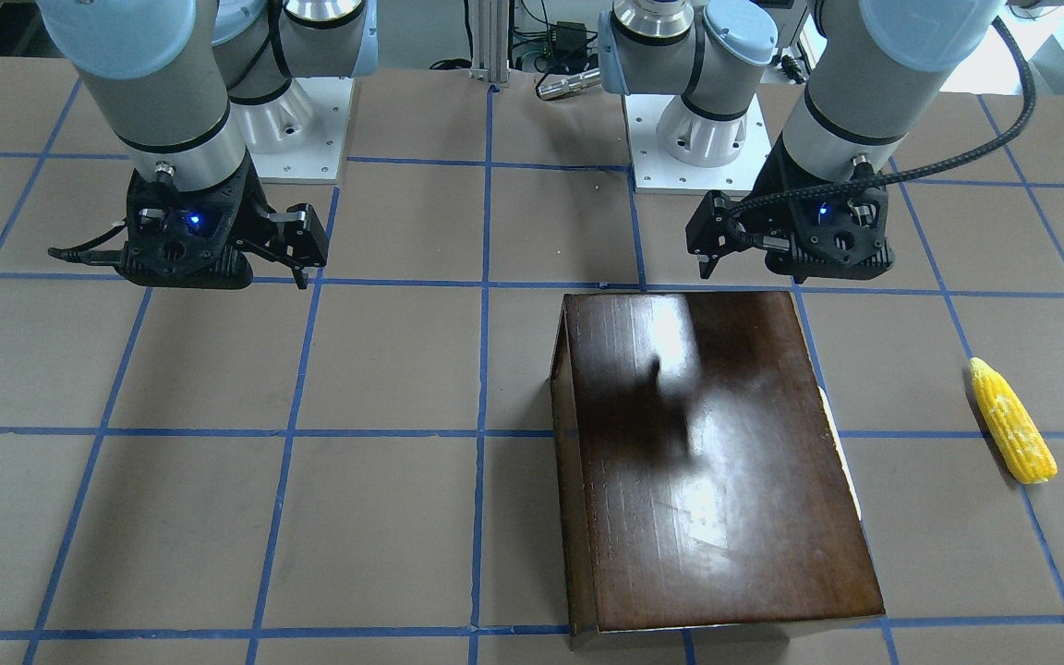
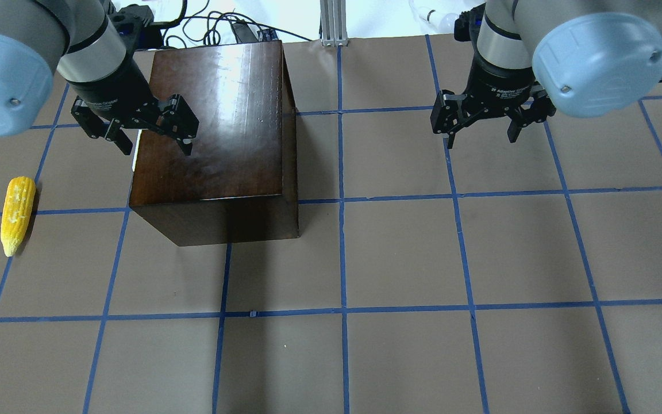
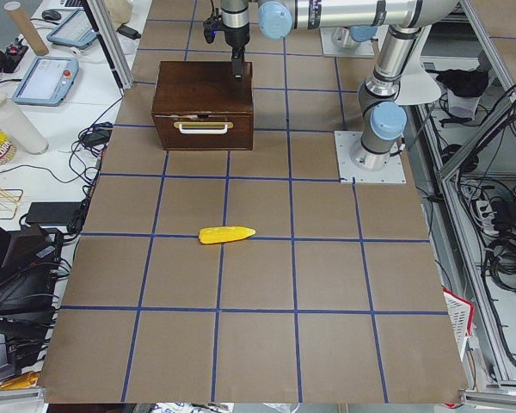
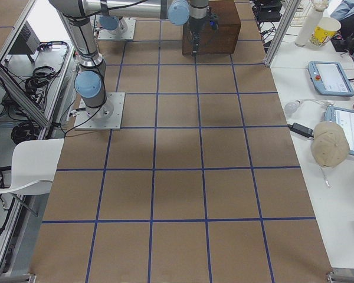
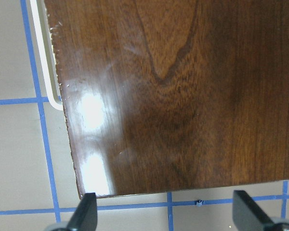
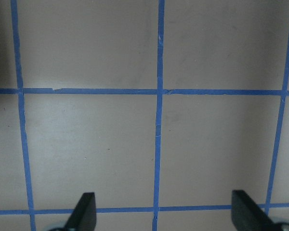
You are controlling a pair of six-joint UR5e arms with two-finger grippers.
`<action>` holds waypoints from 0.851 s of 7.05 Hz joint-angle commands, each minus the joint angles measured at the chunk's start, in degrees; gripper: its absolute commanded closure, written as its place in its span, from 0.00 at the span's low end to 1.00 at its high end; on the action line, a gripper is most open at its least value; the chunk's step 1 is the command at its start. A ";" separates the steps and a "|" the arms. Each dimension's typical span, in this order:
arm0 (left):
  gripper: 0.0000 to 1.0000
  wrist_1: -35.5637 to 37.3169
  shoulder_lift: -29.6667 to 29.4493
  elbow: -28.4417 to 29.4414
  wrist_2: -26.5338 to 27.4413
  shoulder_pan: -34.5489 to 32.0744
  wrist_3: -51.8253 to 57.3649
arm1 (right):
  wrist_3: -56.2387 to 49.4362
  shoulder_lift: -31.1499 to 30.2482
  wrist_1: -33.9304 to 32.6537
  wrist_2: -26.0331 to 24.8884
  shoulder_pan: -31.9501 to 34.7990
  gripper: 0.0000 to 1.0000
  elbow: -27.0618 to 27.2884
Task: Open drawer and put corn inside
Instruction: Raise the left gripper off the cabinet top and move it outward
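Note:
The glossy dark brown box stands on the table, also in the front view. Its drawer is shut; the dark front panel with a pale handle faces the corn side. The yellow corn lies on the table to the box's left, apart from it, and also shows in the front view and the exterior left view. My left gripper is open and empty above the box's top, near the drawer-side edge. My right gripper is open and empty above bare table.
The brown table is marked with a blue tape grid. The arm bases stand on white plates at the robot's side. Cables and an aluminium post sit beyond the far edge. Side benches hold tablets and cups.

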 commanded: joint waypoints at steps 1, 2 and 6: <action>0.00 -0.37 0.19 0.00 -0.06 -0.39 -0.09 | 0.00 0.00 0.06 0.00 0.00 0.00 0.00; 0.00 -0.38 0.37 -0.09 -0.06 -0.39 -0.09 | 0.00 0.00 -0.03 0.00 0.00 0.00 0.00; 0.00 -0.03 -0.25 0.35 0.46 0.40 0.00 | 0.00 0.00 -0.03 0.00 0.00 0.00 0.00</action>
